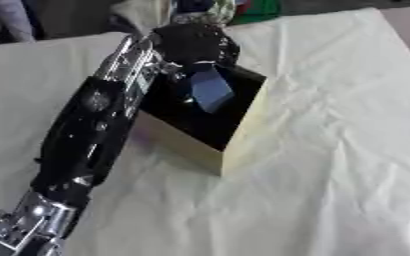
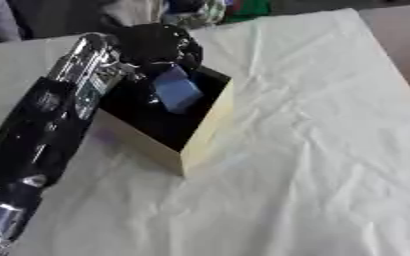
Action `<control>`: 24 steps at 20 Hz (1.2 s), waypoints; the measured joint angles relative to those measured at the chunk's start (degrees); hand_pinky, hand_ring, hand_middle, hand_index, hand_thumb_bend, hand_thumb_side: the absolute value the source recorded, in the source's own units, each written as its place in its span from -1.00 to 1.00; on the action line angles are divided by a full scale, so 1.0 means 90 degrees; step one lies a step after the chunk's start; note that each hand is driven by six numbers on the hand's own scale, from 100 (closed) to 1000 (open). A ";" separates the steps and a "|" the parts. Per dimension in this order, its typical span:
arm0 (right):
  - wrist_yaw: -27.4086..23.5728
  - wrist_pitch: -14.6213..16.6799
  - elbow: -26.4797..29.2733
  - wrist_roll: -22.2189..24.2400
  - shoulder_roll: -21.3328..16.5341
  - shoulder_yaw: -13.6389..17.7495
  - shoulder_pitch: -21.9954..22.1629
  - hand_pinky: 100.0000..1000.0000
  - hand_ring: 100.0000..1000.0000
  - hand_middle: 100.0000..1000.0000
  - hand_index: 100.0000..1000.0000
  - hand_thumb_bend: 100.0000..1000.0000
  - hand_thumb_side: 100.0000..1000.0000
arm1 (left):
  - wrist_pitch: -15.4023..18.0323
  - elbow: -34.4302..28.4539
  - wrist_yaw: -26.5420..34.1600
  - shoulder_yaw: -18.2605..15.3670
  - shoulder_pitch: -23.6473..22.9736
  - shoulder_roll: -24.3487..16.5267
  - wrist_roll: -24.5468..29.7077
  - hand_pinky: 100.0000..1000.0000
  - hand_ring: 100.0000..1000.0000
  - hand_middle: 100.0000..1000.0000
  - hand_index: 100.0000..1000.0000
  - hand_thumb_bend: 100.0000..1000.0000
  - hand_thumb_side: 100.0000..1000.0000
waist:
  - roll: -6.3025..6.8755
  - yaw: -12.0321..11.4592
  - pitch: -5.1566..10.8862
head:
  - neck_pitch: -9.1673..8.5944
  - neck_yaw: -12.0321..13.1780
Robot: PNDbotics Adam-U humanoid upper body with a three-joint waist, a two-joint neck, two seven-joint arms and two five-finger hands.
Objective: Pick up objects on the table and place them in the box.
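1. Left robot hand [image 1: 194,44] is over the far edge of the box [image 1: 243,135]. Its arm [image 1: 90,125] comes in from the lower left corner and runs diagonally up to the box's left side.
2. Hand state: fingers curled down into the box opening, pinching a blue-grey object [image 1: 211,89] at its top end. Not spread. Exact finger placement is hard to make out, as the hand is a dark mass against the dark box interior.
3. Blue-grey object: solid, roughly cube-shaped, lighter than the box interior. It hangs below the hand, inside the box mouth, in the upper/far part of the opening. Can't tell if its lower end touches the box floor or walls.
4. Object's tilt: it reaches from the hand down toward the near side, tilted slightly to the right in the left eye view. Top end is at the fingers, and the lower end points into the box.
5. Box: open-top, pale cream outer walls, black inside. It is set cornerwise on the desk [image 1: 348,165], w/ one corner pointing toward the camera.
6. Desk is covered w/ a wrinkled pale yellow cloth [image 2: 313,150].
7. Some coloured clutter [image 2: 200,12] sits at the far desk edge behind the hand; can't make out what it is.
8. Right robot hand: not seen in either view.
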State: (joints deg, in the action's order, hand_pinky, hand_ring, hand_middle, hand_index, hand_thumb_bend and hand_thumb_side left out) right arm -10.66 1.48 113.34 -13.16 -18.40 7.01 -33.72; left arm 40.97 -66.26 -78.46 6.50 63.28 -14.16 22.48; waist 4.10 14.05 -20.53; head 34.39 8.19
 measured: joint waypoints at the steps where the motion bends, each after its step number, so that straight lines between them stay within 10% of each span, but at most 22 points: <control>1: 0.0000 0.0001 0.0000 -0.0001 0.0000 0.0001 0.0000 0.21 0.06 -0.05 0.32 -1.00 -0.08 | -0.0051 -0.0017 -0.0048 0.0000 -0.0004 0.0000 0.0051 0.76 0.66 0.51 0.73 0.82 -0.69 | 0.0000 -0.0001 0.0000 | 0.0000 -0.0006; 14: -0.0001 0.0019 0.0008 -0.0020 0.0001 0.0002 0.0005 0.21 0.05 -0.05 0.32 -1.00 -0.08 | -0.0198 -0.0375 -0.0841 -0.0001 -0.0115 -0.0068 0.0090 0.83 0.76 0.61 0.82 1.00 -0.50 | 0.0000 -0.0033 0.0001 | -0.0003 -0.0028; 15: -0.0001 0.0020 0.0008 -0.0021 0.0001 0.0002 0.0005 0.21 0.06 -0.05 0.32 -1.00 -0.08 | -0.0187 -0.0375 -0.0879 -0.0001 -0.0120 -0.0068 0.0060 0.74 0.65 0.51 0.74 0.57 -0.96 | 0.0000 -0.0033 0.0001 | -0.0005 -0.0028; 24: -0.0001 0.0060 0.0013 -0.0111 0.0003 0.0047 0.0055 0.22 0.06 -0.04 0.32 -1.00 -0.09 | -0.0786 -0.1398 -0.0373 -0.1011 -0.0003 -0.0066 -0.0648 0.52 0.38 0.33 0.60 -0.07 -1.00 | 0.0000 -0.0199 0.0020 | -0.0032 -0.0181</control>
State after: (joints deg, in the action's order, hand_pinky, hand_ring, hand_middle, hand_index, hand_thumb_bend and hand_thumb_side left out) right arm -10.67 2.02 113.45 -14.16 -18.38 7.43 -33.22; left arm 33.90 -78.84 -81.81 -2.59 63.25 -14.76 16.65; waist 4.10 12.26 -20.35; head 34.10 6.55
